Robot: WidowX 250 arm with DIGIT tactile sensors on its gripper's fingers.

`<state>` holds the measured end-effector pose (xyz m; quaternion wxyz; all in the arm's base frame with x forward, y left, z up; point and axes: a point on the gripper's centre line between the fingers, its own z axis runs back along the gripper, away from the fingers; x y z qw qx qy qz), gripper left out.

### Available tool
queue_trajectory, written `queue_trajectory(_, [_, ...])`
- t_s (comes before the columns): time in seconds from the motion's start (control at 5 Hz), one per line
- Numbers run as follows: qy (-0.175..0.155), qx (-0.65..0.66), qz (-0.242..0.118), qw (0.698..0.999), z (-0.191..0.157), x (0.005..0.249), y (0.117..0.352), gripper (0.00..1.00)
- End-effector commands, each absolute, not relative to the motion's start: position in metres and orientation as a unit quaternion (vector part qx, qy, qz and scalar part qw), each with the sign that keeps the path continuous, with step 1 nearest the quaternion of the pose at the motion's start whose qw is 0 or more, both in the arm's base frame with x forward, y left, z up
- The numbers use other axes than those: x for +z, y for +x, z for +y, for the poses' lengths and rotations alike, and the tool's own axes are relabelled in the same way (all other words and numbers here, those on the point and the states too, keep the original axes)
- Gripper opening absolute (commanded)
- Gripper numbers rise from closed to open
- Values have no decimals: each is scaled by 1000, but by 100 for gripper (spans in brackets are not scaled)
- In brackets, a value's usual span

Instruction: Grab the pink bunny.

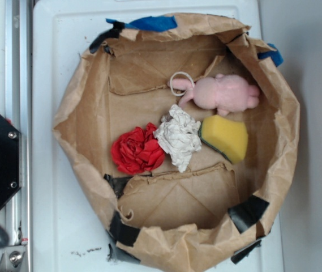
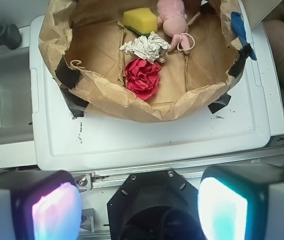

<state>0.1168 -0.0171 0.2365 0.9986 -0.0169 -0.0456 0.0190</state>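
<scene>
Here the brown paper bin point(image 1: 76, 122) fills mid-frame; the pink bunny point(image 1: 224, 93) lies upper right inside, just above a yellow sponge point(image 1: 226, 137). The gripper point(image 2: 138, 210), spread wide, is well outside. Best descend over the plump body, clear of the sponge.

exterior looks straight down; wrist looks obliquely; both share bag point(image 1: 70, 122)

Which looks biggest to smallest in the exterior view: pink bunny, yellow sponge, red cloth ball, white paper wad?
1. pink bunny, longest overall.
2-4. red cloth ball, white paper wad and yellow sponge look about alike; the sponge may be slightly smallest, too close to rank.
</scene>
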Motion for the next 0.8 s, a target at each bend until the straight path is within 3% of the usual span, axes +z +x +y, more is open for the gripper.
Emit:
queue_trajectory(0.0, [-17,19,-46,999,-17,236,117,100])
queue_trajectory(0.2, [-15,7,-56,998,-12,241,154,100])
queue_trajectory(0.4, [-29,-56,-47,997,-15,224,192,100])
queue_trajectory(0.6, [5,-74,-55,996,-9,191,232,100])
